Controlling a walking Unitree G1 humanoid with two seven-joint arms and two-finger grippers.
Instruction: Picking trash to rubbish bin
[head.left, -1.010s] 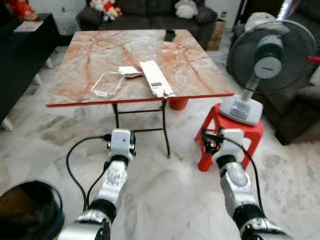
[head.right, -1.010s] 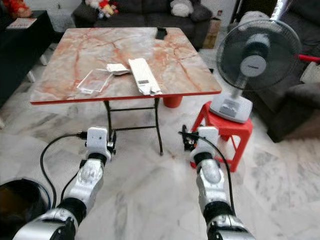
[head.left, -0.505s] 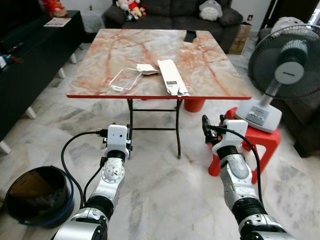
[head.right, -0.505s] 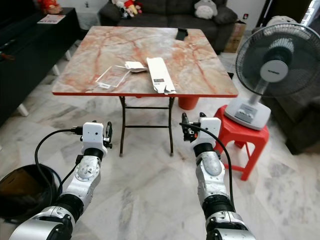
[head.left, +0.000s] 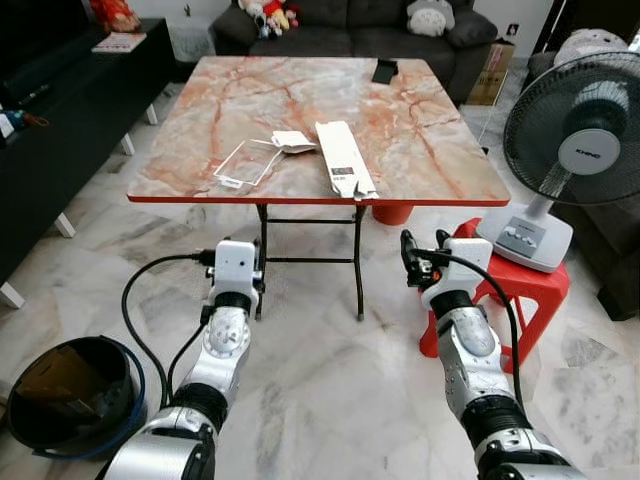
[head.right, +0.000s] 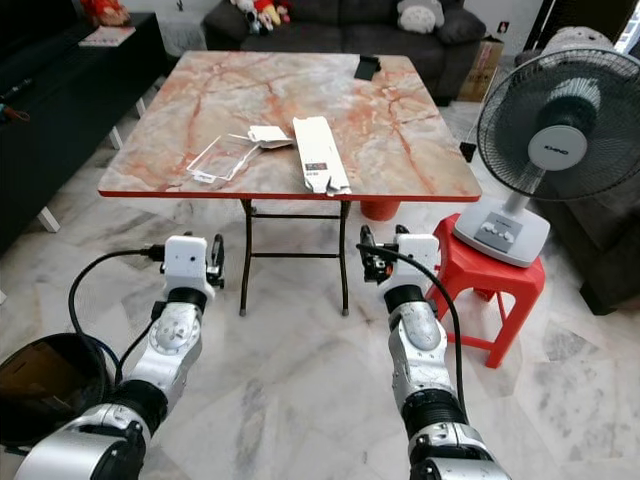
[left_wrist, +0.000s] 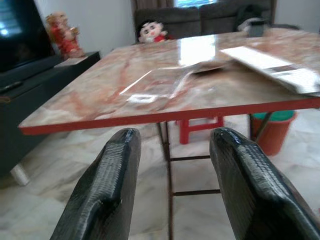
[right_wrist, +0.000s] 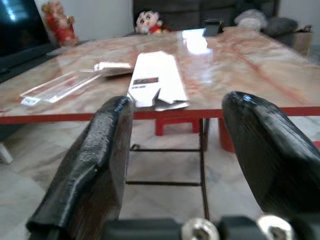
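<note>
While both arms are reaching toward the table (head.left: 420, 165), left gripper (left_wrist: 172, 165) and right gripper (right_wrist: 175, 150) gaping wide, white carton (head.left: 342, 170), wrapper (head.left: 240, 162) and paper scrap (head.left: 290, 141) lying near its front edge, bin (head.left: 60, 395) sitting on floor at left.

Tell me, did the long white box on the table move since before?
No. The long white box lies in the same spot beside the clear plastic sheet, near the table front edge. The whole picture shifted, so the camera moved.

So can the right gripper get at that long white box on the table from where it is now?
Probably not yet. The right gripper, fingers open, is in front of and higher than the table edge; the long white box lies flat on top, nothing blocking it.
</note>
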